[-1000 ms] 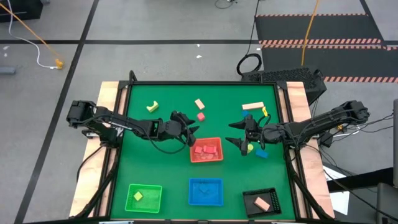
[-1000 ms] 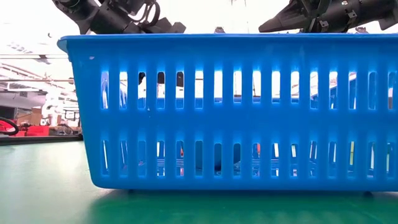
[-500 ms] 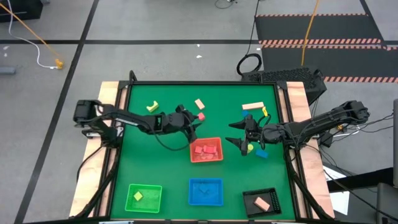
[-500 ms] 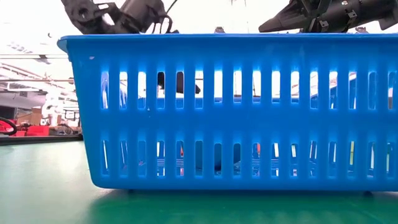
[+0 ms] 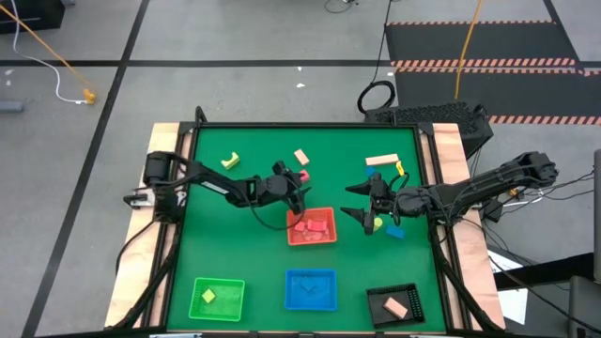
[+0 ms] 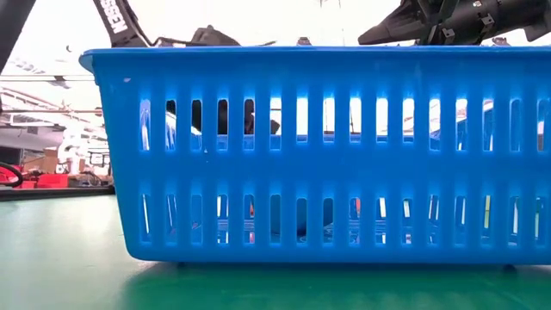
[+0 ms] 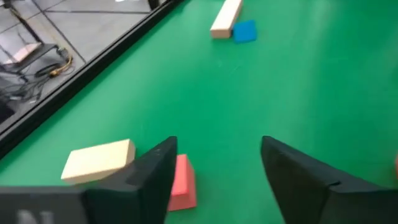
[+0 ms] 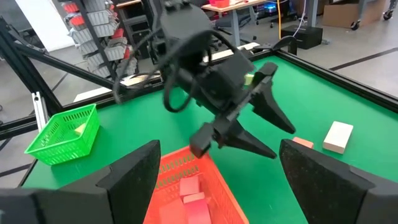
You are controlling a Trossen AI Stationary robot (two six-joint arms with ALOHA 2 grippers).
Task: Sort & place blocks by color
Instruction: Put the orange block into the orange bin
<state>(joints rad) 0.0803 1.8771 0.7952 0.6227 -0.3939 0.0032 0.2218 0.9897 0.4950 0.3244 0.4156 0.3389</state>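
Green matting covers the table [image 5: 244,253], with four trays along its near half: red [image 5: 329,235], green [image 5: 218,297], blue [image 5: 310,289] and black [image 5: 395,305]. The left gripper [image 5: 299,188] hangs just behind the red tray, jaws parted and empty, nosing toward a red block [image 7: 181,184] that lies beside a tan block [image 7: 98,160]. The right gripper [image 5: 362,203] waits over a yellow block [image 5: 377,223] and a blue one [image 5: 395,230], jaws spread, holding nothing. More blocks lie scattered toward the far edge. The risk lies in the crowding: one left finger could land on the tan block, shoving it or pinching both together, and a tan piece might end up in the red tray.
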